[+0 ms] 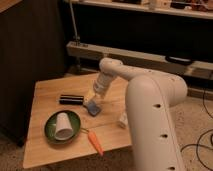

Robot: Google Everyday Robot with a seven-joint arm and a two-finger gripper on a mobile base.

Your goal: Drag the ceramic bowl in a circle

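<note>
One shallow, round, dark-green glossy ceramic bowl sits near the front of the pale wooden surface, with a white paper cup on its side inside. Beyond it the white arm bends down at its elbow. Its tool is low over a blue block, apart from the bowl; I cannot tell its grip.

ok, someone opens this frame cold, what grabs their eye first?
The bulky white arm fills the right foreground and reaches over the wooden table, its gripper down by a small blue object mid-table. At front left sits the dark-green ceramic bowl with a white cup in it, and an orange carrot lies just to its right.
</note>
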